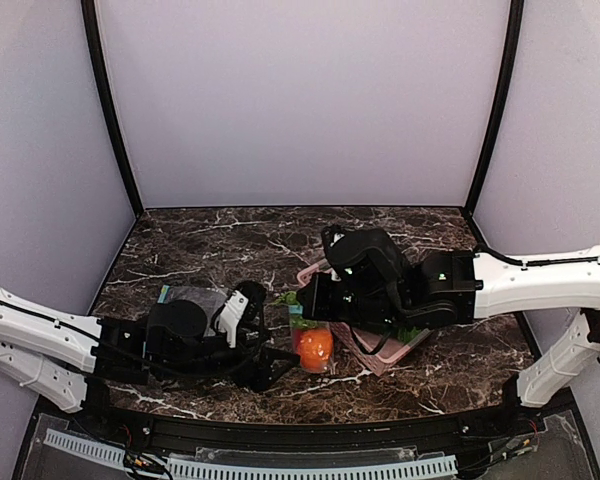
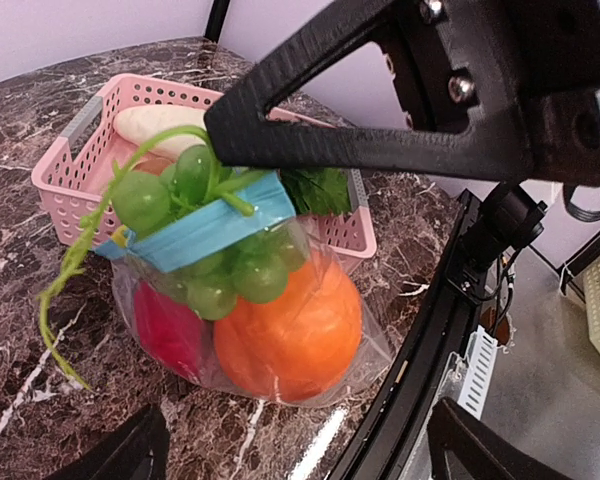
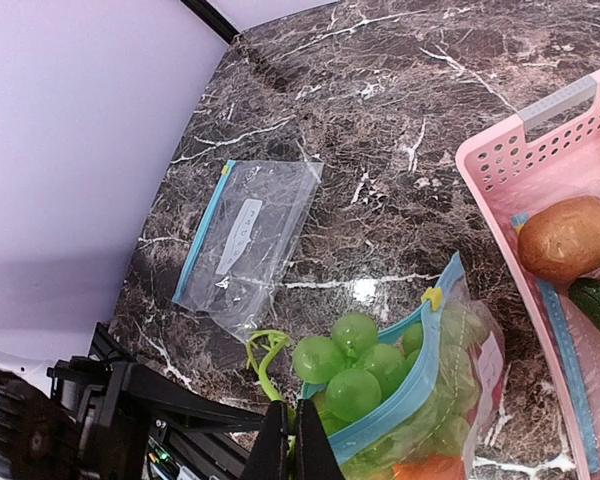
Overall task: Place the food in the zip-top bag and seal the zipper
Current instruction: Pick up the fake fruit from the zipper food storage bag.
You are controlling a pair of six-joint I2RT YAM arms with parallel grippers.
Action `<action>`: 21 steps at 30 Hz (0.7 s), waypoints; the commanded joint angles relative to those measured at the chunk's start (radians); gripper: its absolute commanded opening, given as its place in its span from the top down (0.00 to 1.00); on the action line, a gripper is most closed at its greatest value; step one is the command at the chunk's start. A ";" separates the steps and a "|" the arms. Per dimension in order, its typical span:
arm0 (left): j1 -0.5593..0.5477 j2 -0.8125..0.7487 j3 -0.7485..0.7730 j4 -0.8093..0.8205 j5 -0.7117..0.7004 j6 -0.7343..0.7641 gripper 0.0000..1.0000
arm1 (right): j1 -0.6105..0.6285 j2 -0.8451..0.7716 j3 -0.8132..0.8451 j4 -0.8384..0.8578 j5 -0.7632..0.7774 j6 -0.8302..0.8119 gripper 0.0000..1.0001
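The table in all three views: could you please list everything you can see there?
zip-top bag: one, clear, filled, beside the basket
zipper: one, light blue, across the bag's mouth
orange fruit: one, orange, inside the bag
red fruit: one, red, inside the bag
grape bunch: one, green, poking out of the bag's mouth
spare bag: one, clear, flat near the left arm
basket: one, pink, behind the filled bag
potato: one, brown, in the basket
table: one, dark marble
left gripper: one, black, open, facing the bag
right gripper: one, black, shut, by the bag's mouth
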 commanded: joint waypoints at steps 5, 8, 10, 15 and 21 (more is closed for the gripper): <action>-0.057 0.140 0.115 0.060 -0.166 -0.049 0.09 | -0.003 -0.009 0.021 -0.064 0.082 0.077 1.00; -0.058 0.162 0.094 0.070 -0.226 -0.096 0.09 | -0.004 -0.005 0.019 -0.065 0.077 0.080 1.00; -0.058 0.167 0.088 0.053 -0.269 -0.124 0.08 | -0.004 -0.003 0.017 -0.067 0.073 0.087 1.00; -0.058 0.200 0.087 0.073 -0.295 -0.108 0.08 | -0.003 0.003 0.009 -0.069 0.079 0.117 1.00; -0.058 0.243 0.100 0.076 -0.313 -0.141 0.04 | 0.005 0.033 0.017 -0.068 0.087 0.165 1.00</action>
